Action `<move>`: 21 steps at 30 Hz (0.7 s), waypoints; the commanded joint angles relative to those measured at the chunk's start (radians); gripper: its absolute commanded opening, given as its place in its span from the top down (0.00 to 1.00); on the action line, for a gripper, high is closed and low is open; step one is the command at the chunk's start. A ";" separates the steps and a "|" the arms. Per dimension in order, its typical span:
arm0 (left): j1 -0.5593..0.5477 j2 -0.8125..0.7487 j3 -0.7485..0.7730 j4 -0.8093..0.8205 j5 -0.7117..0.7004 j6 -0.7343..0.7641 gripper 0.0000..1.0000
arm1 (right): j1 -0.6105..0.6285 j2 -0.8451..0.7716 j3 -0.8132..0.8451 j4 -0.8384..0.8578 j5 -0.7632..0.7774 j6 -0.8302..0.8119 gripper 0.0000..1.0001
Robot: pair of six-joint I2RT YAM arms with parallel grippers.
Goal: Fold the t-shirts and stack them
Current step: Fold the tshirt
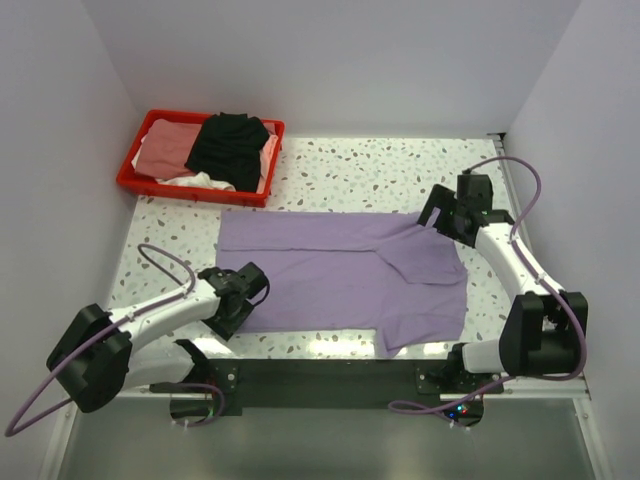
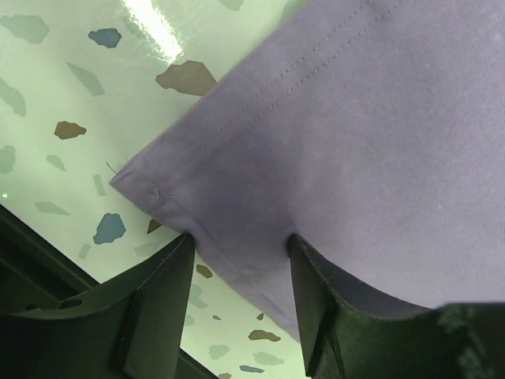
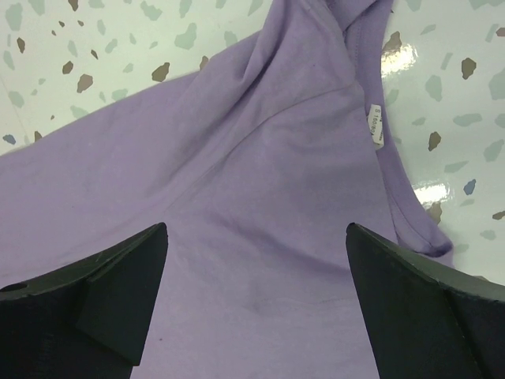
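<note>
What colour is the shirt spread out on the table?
The shirt is lavender, best seen in the top view.

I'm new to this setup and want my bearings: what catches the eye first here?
A lavender t-shirt lies spread across the middle of the speckled table. The left hand straddles its near-left hem corner, while the right hand hangs wide open over the collar end. A red tray at the far left holds a black shirt atop others.
</note>
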 commanded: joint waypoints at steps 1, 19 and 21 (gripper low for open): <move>0.010 -0.001 -0.034 0.013 -0.022 -0.021 0.46 | -0.005 -0.019 0.021 -0.004 0.026 -0.016 0.01; 0.030 -0.054 -0.024 0.040 -0.087 0.051 1.00 | 0.086 -0.127 -0.026 -0.261 0.071 -0.045 0.01; 0.050 -0.070 -0.013 0.027 -0.103 0.071 1.00 | 0.204 -0.157 -0.038 -0.310 0.134 -0.013 0.01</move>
